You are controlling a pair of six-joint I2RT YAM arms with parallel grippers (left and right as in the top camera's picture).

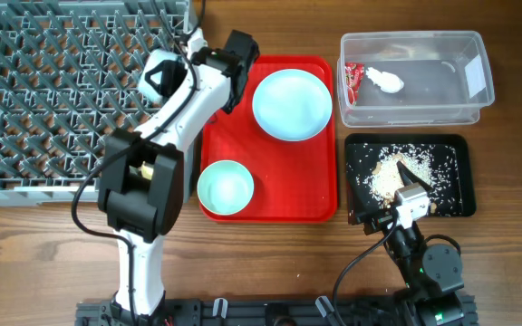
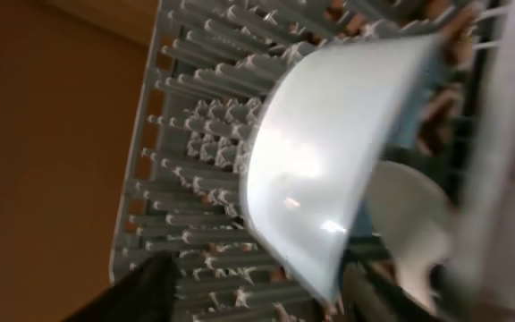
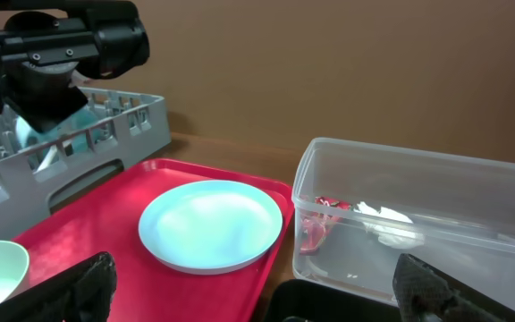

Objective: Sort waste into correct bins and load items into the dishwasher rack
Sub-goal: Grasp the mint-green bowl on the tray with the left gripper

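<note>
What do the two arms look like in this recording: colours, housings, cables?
The left arm has white rounded links between blocky black joint housings, with a black cable looping alongside. The right arm is almost all black, with a small pale grey box near its wrist and a thin dark lead trailing from it. Its jaws are black.

Plate (image 3: 211, 224) at upper right of red tray (image 3: 97, 222). Clear tub (image 3: 436, 188), 3 o'clock, contains wrapper (image 3: 316, 229) and napkin (image 3: 388, 225). Left gripper (image 3: 47, 109), 10 o'clock, opening by bowl (image 3: 66, 136) above rack (image 3: 125, 116). Right gripper (image 3: 256, 268) spread wide, 3 o'clock.
</note>
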